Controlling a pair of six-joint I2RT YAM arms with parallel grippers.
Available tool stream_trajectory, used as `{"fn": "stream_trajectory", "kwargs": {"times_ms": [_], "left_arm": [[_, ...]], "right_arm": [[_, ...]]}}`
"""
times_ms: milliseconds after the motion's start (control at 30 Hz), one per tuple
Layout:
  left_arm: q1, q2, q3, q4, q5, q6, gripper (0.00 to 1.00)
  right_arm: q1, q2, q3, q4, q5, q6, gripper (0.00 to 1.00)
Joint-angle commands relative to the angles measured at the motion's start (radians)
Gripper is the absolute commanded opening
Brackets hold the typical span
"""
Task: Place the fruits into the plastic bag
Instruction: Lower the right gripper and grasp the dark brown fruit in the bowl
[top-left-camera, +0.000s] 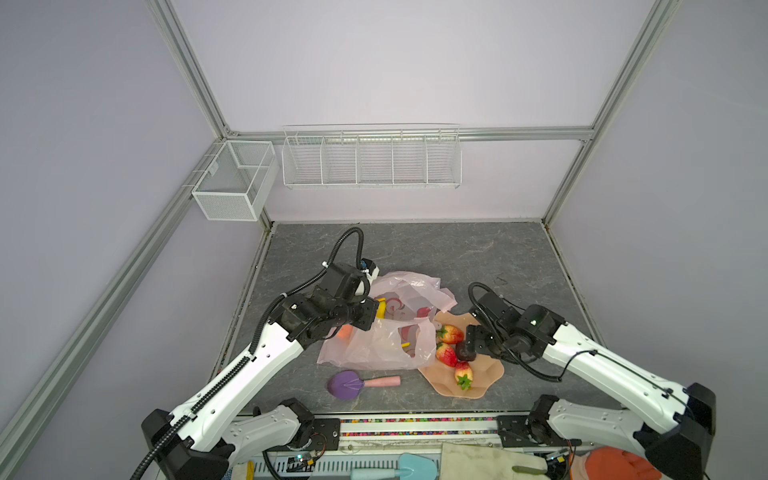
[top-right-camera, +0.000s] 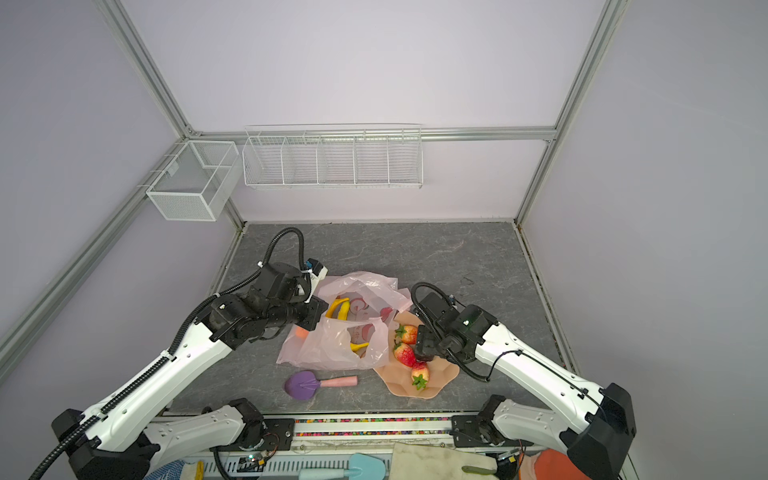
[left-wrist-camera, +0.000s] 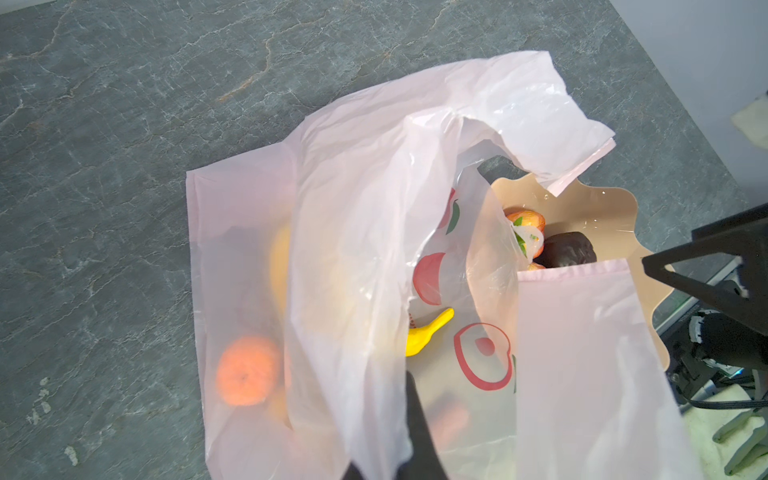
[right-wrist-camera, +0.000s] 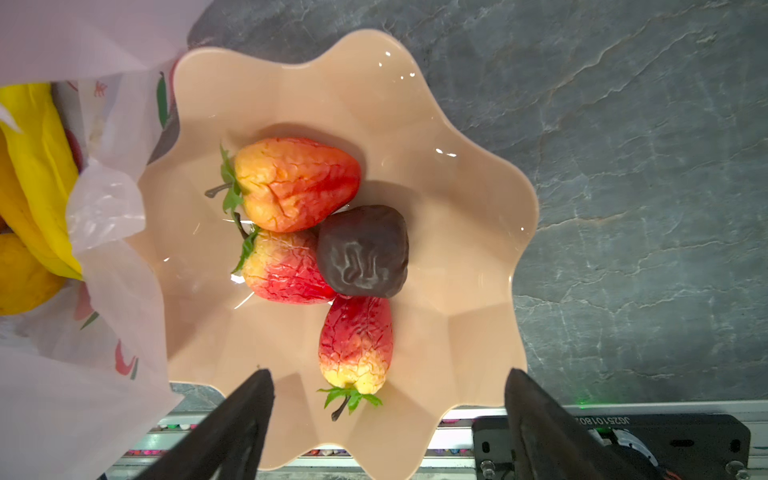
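Observation:
The pale pink plastic bag (top-left-camera: 386, 345) lies crumpled on the grey table with its mouth toward the bowl. My left gripper (left-wrist-camera: 386, 465) is shut on a fold of the bag's film at the mouth and holds it up. Through the film I see an orange (left-wrist-camera: 248, 370) and yellow bananas (top-right-camera: 338, 309). Three strawberries (right-wrist-camera: 297, 183) (right-wrist-camera: 286, 266) (right-wrist-camera: 357, 343) and a dark brown piece (right-wrist-camera: 363, 251) lie in the peach wavy bowl (right-wrist-camera: 457, 208). My right gripper (right-wrist-camera: 388, 374) hangs open over the bowl, its fingers on either side of the nearest strawberry, touching nothing.
A purple scoop (top-left-camera: 347, 384) with a pink handle lies in front of the bag. The bag's edge overlaps the bowl's rim (top-left-camera: 482, 374). White wire baskets (top-left-camera: 372, 160) (top-left-camera: 235, 180) hang on the back wall. Cloths and tools lie beyond the front rail.

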Motion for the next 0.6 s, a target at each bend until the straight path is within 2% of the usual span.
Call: {"fn": "stream_trajectory", "kwargs": {"times_ms": [0,200,400,567], "left_arm": [[0.0,-0.001,0.0,0.001,0.003,0.008,0.0],[0.0,0.002,0.012,-0.006,0.004,0.011,0.0],[0.0,-0.003,0.021,-0.016,0.0,0.011,0.0],[0.0,-0.007,0.023,-0.02,-0.001,0.009,0.0]], "right_arm": [[-0.011,0.056,-0.029,0.069,-0.041,-0.016,0.89],[-0.03,0.19,-0.033,0.195,-0.089,-0.052,0.88],[-0.039,0.298,-0.014,0.209,-0.08,-0.08,0.86],[-0.045,0.328,-0.016,0.206,-0.059,-0.088,0.84]]}}
